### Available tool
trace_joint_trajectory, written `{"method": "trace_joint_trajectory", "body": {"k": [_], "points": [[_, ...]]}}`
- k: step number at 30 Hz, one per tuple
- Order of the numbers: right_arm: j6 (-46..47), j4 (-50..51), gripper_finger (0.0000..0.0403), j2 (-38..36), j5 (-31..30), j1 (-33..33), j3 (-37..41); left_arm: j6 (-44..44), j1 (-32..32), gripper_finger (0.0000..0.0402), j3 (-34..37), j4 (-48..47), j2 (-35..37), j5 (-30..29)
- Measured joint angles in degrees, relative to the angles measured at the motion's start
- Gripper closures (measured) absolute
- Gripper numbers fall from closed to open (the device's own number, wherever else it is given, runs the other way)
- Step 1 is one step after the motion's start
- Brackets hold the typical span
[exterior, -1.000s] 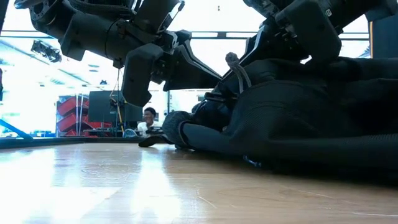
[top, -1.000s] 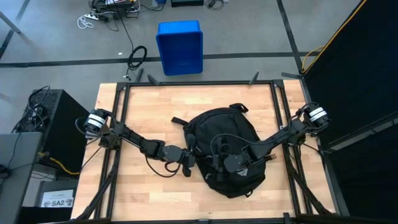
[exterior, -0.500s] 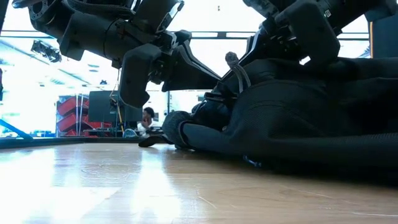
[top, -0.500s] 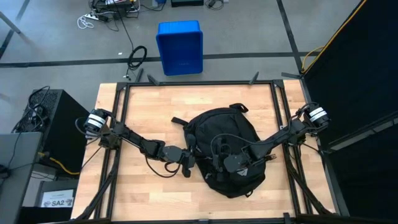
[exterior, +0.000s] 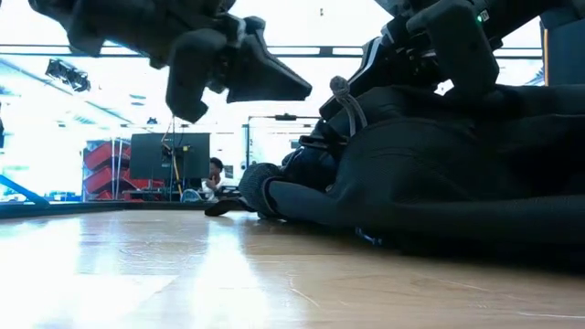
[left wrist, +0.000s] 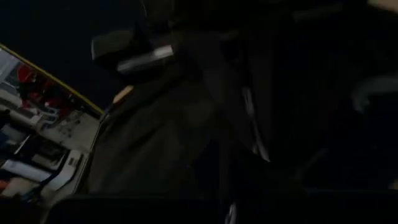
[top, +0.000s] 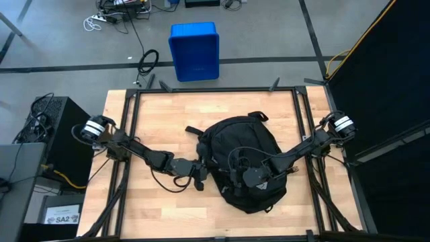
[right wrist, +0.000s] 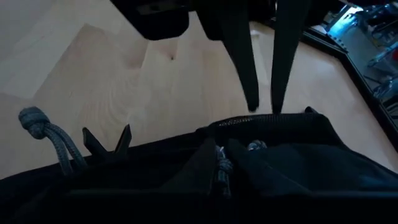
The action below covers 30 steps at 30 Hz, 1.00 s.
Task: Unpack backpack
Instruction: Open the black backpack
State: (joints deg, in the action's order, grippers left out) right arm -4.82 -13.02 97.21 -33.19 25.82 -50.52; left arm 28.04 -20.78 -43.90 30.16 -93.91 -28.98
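Note:
The black backpack (top: pixel 243 163) lies flat on the wooden table, a little right of the middle. My left gripper (right wrist: pixel 262 107) hangs shut just above its left edge; in the low view its fingertips (exterior: pixel 306 91) stand clear of the fabric. My right gripper (top: pixel 234 176) reaches in from the right over the backpack's top and is shut at a zipper line. A second grey cord pull (right wrist: pixel 43 134) stands up loose from the backpack. The left wrist view shows mostly dark backpack fabric (left wrist: pixel 186 137). My right gripper is shut where a grey braided zipper cord (right wrist: pixel 219 167) runs back between its fingers. It comes slanting down from the table's right side. The fingers are dark against the black fabric, so the exact hold does not show. The backpack stays lying on the table.
A blue plastic bin (top: pixel 194 50) stands on the floor beyond the table's far edge. Black frame rails (top: pixel 131 134) run along the table's sides. Bare wood (top: pixel 148 202) lies left of and in front of the backpack. A person (exterior: pixel 218 174) sits far off in the room.
My left gripper has risen from the backpack's left side and now hangs above it, tipped a little more level. The backpack has kept its place and shape.

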Motion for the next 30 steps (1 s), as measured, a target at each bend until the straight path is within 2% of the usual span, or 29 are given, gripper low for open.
{"method": "trace_joint_trajectory", "body": {"k": [5, 12, 19, 30], "points": [[-0.6, -2.2, 0.0401, 0.0, 0.0, 0.3, 0.0, -1.8, -1.4, 0.0355, 0.0, -2.7, 0.6, 1.9], [-2.7, -4.9, 0.0402, -0.2, 0.1, 0.4, 0.0, -1.8, -0.8, 0.0315, 0.0, -2.9, -3.3, 4.1], [-3.3, -5.2, 0.0403, -0.3, 1.0, 0.4, 0.0, 0.2, 0.7, 0.0289, 0.1, -1.0, -5.9, -3.4], [-3.9, -8.6, 0.0403, -0.3, 2.8, 0.5, 0.0, 1.4, 1.0, 0.0260, 0.1, 1.8, -5.9, -3.0]]}}
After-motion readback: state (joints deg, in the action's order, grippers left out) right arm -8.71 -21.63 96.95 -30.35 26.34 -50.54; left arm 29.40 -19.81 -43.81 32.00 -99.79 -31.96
